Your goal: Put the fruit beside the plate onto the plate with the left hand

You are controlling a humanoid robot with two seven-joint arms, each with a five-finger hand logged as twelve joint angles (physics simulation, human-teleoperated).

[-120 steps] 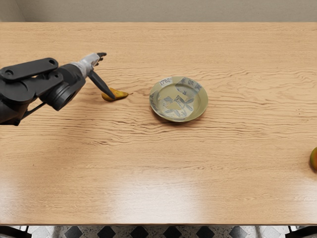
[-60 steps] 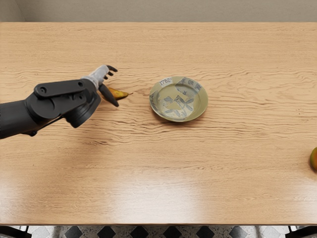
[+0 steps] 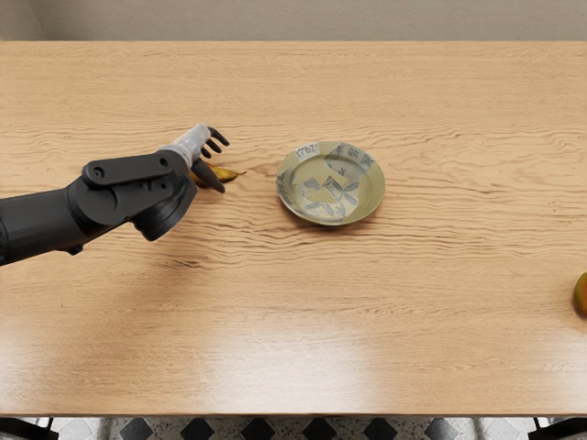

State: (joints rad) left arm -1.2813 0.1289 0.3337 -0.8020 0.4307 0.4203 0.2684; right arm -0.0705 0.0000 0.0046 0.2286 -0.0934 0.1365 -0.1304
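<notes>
A small yellow-brown fruit (image 3: 224,174) lies on the table just left of the plate (image 3: 292,170), an olive-rimmed dish with a grey pattern. My left hand (image 3: 207,154) reaches in from the left and hovers directly over the fruit's left end, hiding part of it. Its fingers are spread above the fruit and the thumb (image 3: 207,176) points down beside it. The hand holds nothing. The right arm does not show.
Another fruit (image 3: 581,294) peeks in at the right edge of the table, far from the plate. My dark left forearm (image 3: 83,206) lies across the table's left side. The table's front edge runs along the bottom.
My left arm has swung right and forward, bringing the hand down over the fruit. The fruit and plate have not moved.
</notes>
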